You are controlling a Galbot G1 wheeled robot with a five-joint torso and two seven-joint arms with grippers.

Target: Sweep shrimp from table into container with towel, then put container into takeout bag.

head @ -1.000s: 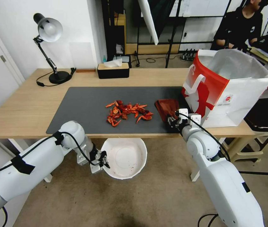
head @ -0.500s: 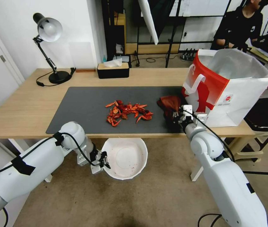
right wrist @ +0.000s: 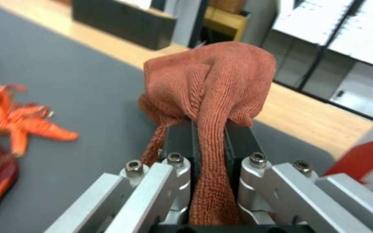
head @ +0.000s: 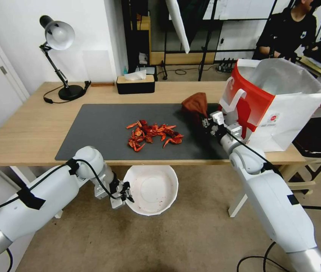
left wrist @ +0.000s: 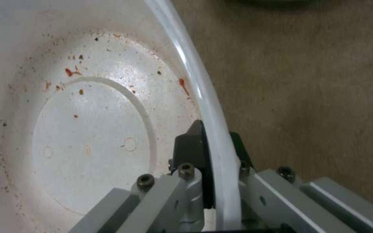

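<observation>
Clearly the right gripper is closed on the towel, a rust-red cloth bunched between its fingers and held in the air above the dark mat, near the takeout bag. The shrimp lie in a loose pile on the mat, a little away from the table's front edge. Below that edge the left gripper pinches the rim of the container, which has no shrimp in it.

I see some risks. The towel is a loose, limp cloth, so it may pass over some pieces or scatter them sideways. The container sits slightly left of the pile, so shrimp could fall on the carpet. A rim pinch may also tilt under weight.
</observation>
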